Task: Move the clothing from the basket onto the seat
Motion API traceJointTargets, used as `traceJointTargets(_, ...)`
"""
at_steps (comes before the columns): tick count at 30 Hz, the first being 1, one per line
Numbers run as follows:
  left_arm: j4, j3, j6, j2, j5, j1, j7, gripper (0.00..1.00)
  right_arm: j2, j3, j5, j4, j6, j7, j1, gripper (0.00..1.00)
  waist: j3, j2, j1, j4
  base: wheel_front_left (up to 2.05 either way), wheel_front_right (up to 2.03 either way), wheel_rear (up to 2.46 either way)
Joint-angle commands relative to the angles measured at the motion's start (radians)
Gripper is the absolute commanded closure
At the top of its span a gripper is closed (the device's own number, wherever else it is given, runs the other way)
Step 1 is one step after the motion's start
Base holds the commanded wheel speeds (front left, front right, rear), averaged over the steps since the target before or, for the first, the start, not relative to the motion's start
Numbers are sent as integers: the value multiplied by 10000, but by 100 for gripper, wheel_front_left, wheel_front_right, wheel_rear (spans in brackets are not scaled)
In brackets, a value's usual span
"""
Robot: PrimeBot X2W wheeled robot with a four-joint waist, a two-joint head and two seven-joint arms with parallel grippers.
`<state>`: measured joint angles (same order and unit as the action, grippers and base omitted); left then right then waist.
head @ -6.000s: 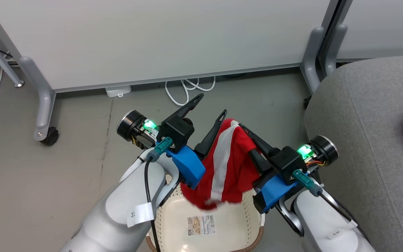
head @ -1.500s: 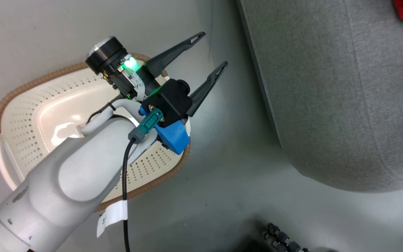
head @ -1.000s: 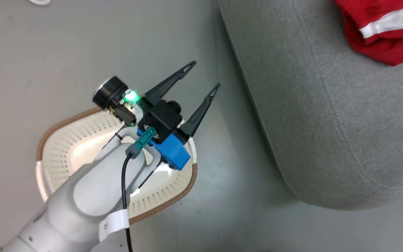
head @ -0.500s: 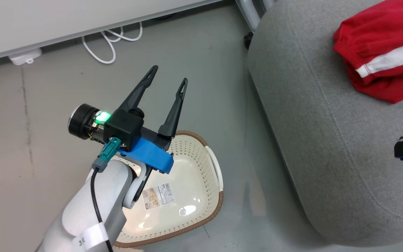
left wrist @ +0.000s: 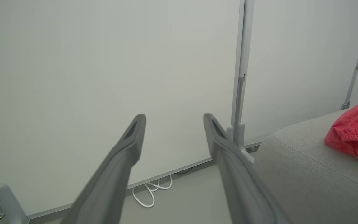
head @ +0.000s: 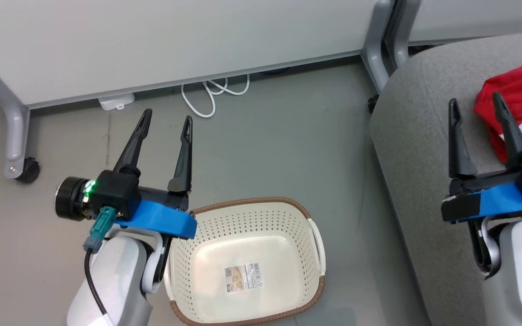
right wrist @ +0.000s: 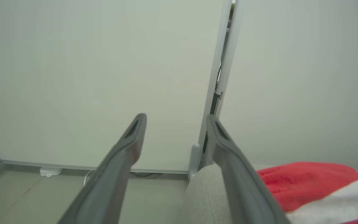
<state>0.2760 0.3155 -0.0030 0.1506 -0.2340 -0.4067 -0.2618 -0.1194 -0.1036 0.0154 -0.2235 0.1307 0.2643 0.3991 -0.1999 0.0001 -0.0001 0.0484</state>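
The clothing (head: 521,88) lies heaped on the seat (head: 419,136), just beyond the right gripper (head: 474,102), whose fingers stand spread and empty. It is probably both pieces, though the frame edge cuts the heap. The left gripper (head: 167,116), also spread and empty, hangs beside the emptied basket (head: 247,200), well apart from the clothing.

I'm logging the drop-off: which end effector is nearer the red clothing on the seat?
Right. The right end effector hangs open over the seat, beside the clothing. The left end effector hangs open over the floor by the basket, far from it.
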Motion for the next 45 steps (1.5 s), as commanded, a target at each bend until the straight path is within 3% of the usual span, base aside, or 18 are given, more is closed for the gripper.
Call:
traceJointTargets(1, -26, -154, -83, -38, 62, 179, -47, 0, 55, 49, -67, -55, 1, -2, -219, 0, 226, -1, 1, -198, 0, 0, 0)
traceJointTargets(18, -394, -2298, -618, -809, 1043, 2431, -46, 0, 646, 457, -434, -554, 1, 0, -1651, 0, 1400, -1, 1, -689, 0, 0, 0)
traceJointTargets(33, -181, -2718, -991, -999, 935, 3212, -46, 0, 692, 508, -1055, -509, 1, 0, -2726, 0, 1786, -1, 1, -942, 0, 0, 0)
traceJointTargets(45, -136, -2671, -976, -1007, 793, 3255, -46, 0, 693, 437, -1183, -520, 1, 0, -2894, 0, 1833, -1, 1, -927, 0, 0, 0)
